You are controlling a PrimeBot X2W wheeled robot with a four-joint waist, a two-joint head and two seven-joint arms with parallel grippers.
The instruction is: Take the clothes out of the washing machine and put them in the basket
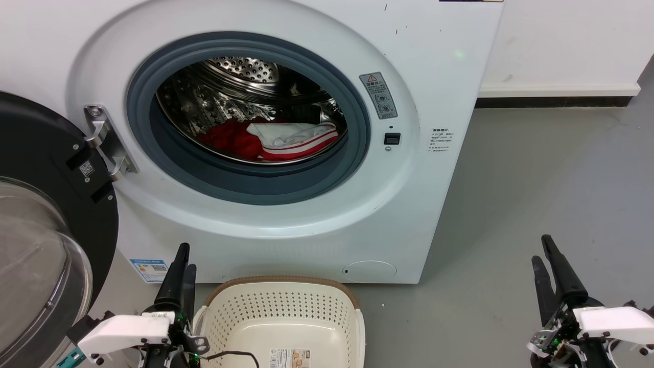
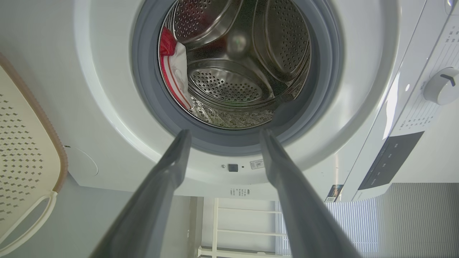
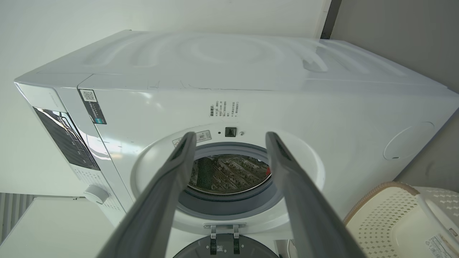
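Observation:
The washing machine [image 1: 439,66] stands with its porthole open, and its door [image 1: 36,143] is swung out to the left. The clothes [image 1: 276,138], red with white panels and stripes, lie low in the steel drum; in the left wrist view the clothes [image 2: 173,71] sit at the drum's left side. The cream basket [image 1: 286,280] stands on the floor just before the machine. Beside the basket's left rim, my left gripper [image 1: 186,258] is open and holds nothing. My right gripper [image 1: 541,250] is open too, well off to the right over bare floor.
The glass door [image 1: 30,266] bulges into the lower left, close to my left arm. Grey floor [image 1: 536,194] stretches to the right of the machine, up to a white wall with a dark skirting [image 1: 552,101]. A paper label [image 1: 290,358] lies on the basket floor.

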